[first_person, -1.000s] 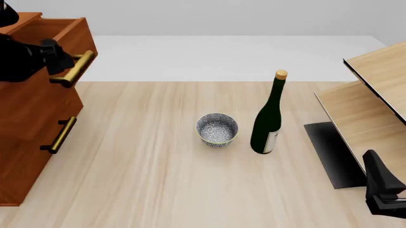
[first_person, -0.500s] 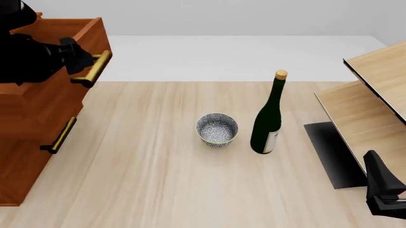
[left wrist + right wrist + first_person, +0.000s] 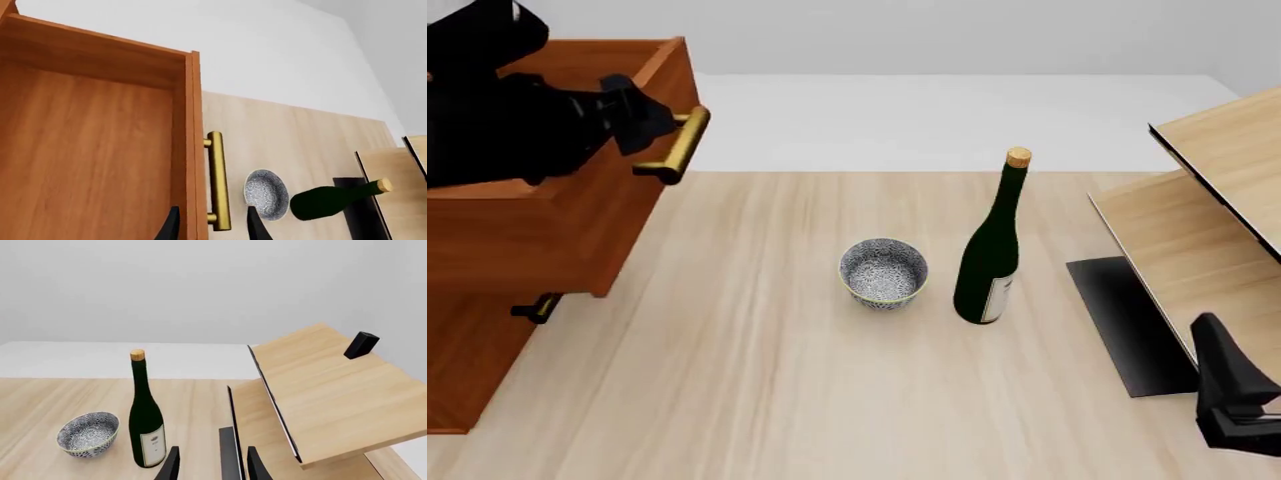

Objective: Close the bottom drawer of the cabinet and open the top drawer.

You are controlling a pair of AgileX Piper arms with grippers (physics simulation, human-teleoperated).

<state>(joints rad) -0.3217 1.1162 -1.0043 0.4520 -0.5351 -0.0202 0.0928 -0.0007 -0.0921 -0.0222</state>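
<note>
The left gripper (image 3: 647,115) has its jaws clamped across the front panel of the top drawer (image 3: 554,225), just behind its brass handle (image 3: 673,145), with the drawer pulled well out of the cabinet (image 3: 467,360). The right gripper (image 3: 210,467) hangs released, jaws apart around nothing, over the desk (image 3: 761,380).

Hidden beneath the pulled-out reddish-brown wooden top drawer (image 3: 554,225): most of the brass bar handle (image 3: 537,307) below. Lowest drawer partly out of sight. Cut off at the frame edge: black right gripper (image 3: 1234,415). Left gripper's grip masked by black arm.
</note>
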